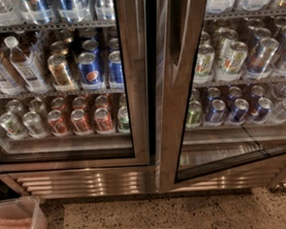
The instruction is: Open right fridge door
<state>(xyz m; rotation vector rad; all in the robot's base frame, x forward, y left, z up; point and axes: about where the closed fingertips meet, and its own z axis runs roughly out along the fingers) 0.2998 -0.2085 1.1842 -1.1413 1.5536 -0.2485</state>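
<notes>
Though the right door (184,109), on the right half of the fridge (89,180), stands ajar with its inner edge swung out, opening looks unfinished; the next move is pulling it wider. The gripper is out of frame, so I cannot tell its grip, and the door's top and right edge are cut off.

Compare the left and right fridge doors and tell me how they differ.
The tall steel-framed glass right fridge door stands ajar, bottom edge slanting; the matching left fridge door sits shut and square. The right door shows green-and-white cans and blue cans; the left door shows Pepsi cans, red cans and bottles. Both are glass in brushed steel. The gripper is not in view.
</notes>
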